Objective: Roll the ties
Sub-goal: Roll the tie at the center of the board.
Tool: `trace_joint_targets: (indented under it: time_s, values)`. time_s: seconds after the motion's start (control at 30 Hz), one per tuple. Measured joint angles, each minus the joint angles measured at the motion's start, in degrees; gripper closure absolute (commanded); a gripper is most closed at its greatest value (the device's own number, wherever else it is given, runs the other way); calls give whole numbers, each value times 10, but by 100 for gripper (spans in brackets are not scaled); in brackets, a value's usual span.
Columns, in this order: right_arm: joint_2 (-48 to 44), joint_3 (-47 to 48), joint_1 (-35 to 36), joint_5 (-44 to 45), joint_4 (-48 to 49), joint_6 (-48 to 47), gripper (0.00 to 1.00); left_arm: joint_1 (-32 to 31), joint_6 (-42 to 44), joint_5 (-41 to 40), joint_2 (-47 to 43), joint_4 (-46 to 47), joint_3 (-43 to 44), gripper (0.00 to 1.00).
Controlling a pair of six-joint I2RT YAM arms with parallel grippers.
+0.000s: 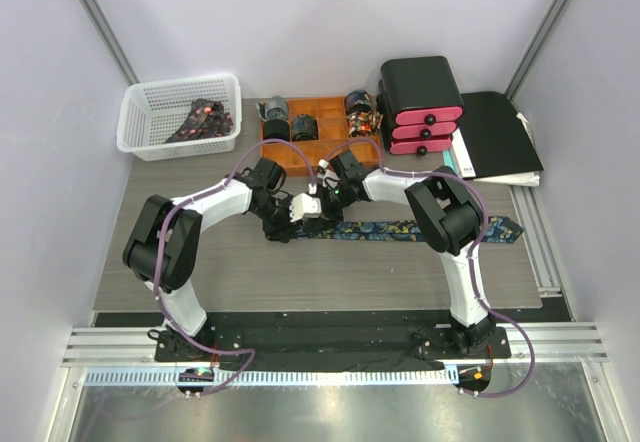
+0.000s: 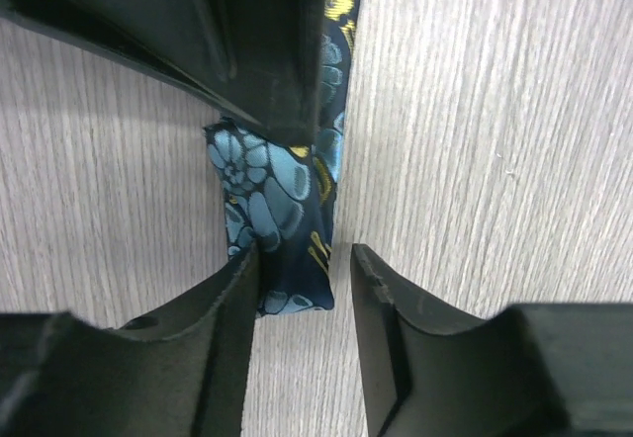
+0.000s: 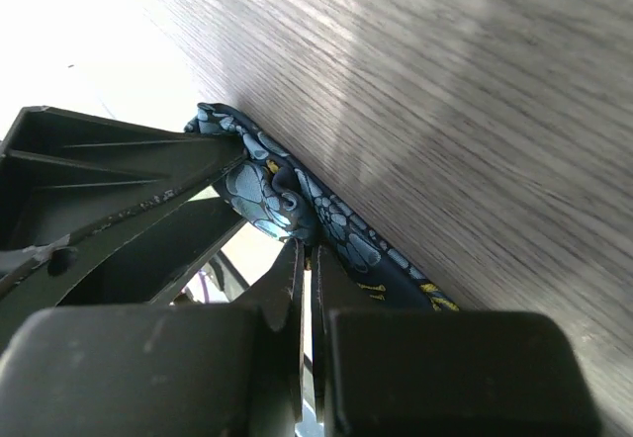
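Lying flat on the wood table (image 1: 250,272): one tie (image 1: 420,231), dark blue with a teal floral print and yellow flecks, stretched left to right in front of both arms. Its pointed end sits far right and its other end is folded over into a small first turn near the middle.

The folded end (image 2: 272,195) sits between the left gripper (image 2: 302,259) fingers. Jaws are parted. One finger (image 2: 223,328) touches the side of the fold and the other (image 2: 386,308) stands clear, with bare table between it and the fabric.

The right gripper (image 3: 307,254) comes in from the opposite side, jaws pressed together. Its tips are on the tie just behind the fold and look pinched on the fabric. In the left wrist view it covers the strip right above the fold. The two grippers are nearly touching.

At the back of the table:
- An orange tray (image 1: 300,152) holds rolled ties (image 1: 275,112) in its compartments.
- A white basket (image 1: 140,122), back left, holds loose ties (image 1: 205,120).
- A black and pink drawer box (image 1: 420,102) sits right of the tray.
- A black folder (image 1: 500,132) lies beside that box.
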Motion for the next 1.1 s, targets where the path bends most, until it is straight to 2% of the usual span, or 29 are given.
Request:
trace_joint_targets:
  time_s: [0.5,0.57,0.63,0.73,0.83,0.97,1.1]
  values:
    - [6,5,0,3,-10,-10,99,10,1,5,-14,20,-19,45]
    - [6,5,0,0,-10,-10,99,7,4,3,-14,20,-19,42]
    - [6,5,0,-3,-10,-10,99,4,9,0,-14,19,-19,30]
    - [6,3,0,-9,-10,-10,99,1,18,-12,-10,19,-16,28]
    - [6,-1,0,-18,-9,-9,98,0,27,-21,0,17,-4,29]
    - [6,-4,0,-26,-5,-7,99,-4,35,-26,15,9,14,38]
    - [7,-5,0,-30,-2,-3,99,-8,47,-30,28,-10,33,39]
